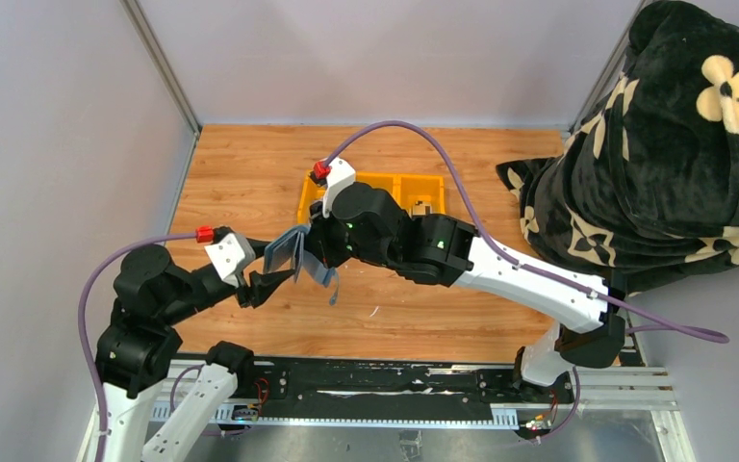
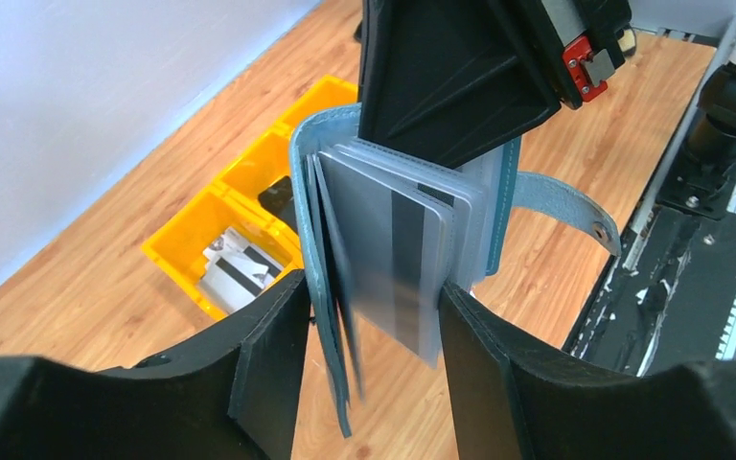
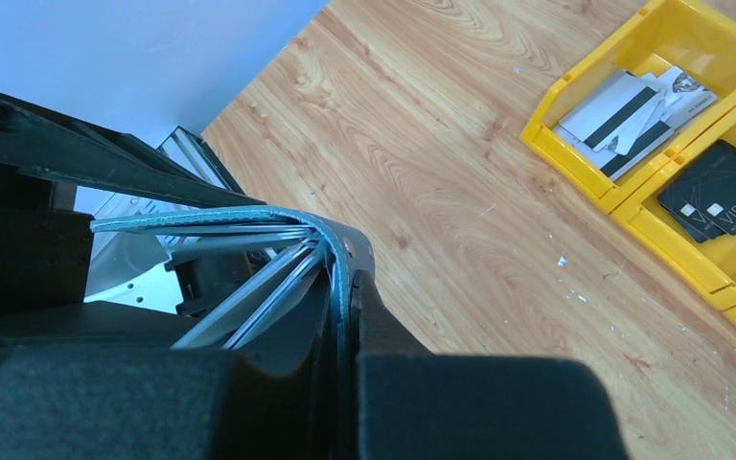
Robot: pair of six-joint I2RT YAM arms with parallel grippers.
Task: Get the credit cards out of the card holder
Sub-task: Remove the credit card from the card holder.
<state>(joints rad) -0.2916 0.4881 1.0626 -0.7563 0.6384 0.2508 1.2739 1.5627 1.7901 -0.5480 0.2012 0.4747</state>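
Observation:
The blue-grey card holder (image 1: 292, 252) hangs above the table, and my right gripper (image 1: 314, 244) is shut on its cover from the right. In the right wrist view that cover (image 3: 201, 218) is pinched between the jaws of my right gripper (image 3: 345, 292), and pale leaves (image 3: 249, 302) fan out to the left. In the left wrist view the holder (image 2: 321, 192) hangs open with a grey credit card (image 2: 398, 259) showing a dark stripe. My left gripper (image 2: 369, 359) stands open around the hanging flap and card, its right pad (image 2: 479, 374) at the card's edge. A snap strap (image 2: 561, 196) sticks out to the right.
A yellow compartment tray (image 1: 377, 179) sits on the wooden table behind the arms. It holds white striped cards (image 3: 623, 110) and black cards (image 3: 719, 196). A dark patterned blanket (image 1: 654, 164) lies at the right edge, and a black rail (image 1: 375, 390) runs along the near edge.

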